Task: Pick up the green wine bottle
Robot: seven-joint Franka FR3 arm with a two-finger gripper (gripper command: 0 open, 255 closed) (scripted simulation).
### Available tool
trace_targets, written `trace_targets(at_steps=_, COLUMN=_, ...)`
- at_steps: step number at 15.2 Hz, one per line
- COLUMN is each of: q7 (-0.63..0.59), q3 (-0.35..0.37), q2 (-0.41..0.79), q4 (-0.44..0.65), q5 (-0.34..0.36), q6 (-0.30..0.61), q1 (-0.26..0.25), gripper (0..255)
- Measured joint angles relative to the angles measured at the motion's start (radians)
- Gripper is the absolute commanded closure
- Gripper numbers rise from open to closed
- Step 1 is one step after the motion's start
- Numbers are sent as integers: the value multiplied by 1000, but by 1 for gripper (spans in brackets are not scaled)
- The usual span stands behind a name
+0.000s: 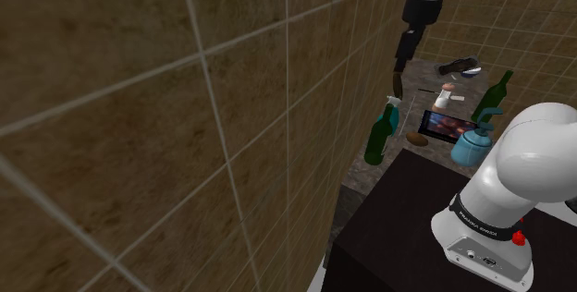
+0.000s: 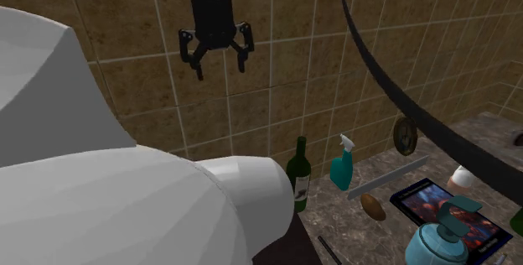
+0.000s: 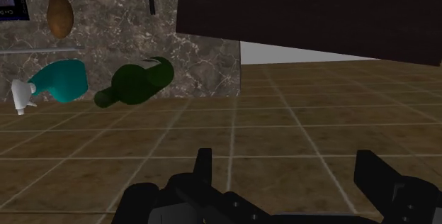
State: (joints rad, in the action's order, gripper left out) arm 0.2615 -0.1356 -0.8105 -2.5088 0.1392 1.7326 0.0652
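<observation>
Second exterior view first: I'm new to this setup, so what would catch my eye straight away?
The big white arm bulks across the second exterior view's lower left. Higher up, the black claw hangs open before the brown tiled wall. Below, on the marbled counter, a green wine bottle stands upright beside a teal spray bottle.

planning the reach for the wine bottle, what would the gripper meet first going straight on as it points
Probably the brown tiled wall ahead of the open gripper, though depth is unclear. The green wine bottle stands off that line, on the marble counter beside the teal spray bottle.
</observation>
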Motion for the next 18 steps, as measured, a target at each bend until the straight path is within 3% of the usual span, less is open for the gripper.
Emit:
trace_targets(at_steps=12, q7=213, q3=-261, q2=237, q4=-110, q5=104, q6=385, q1=65, gripper=0)
trace_targets(at_steps=18, q7=352, q3=-403, q2=453, q4=-78, q5=68, q6=584, q1=47, gripper=0)
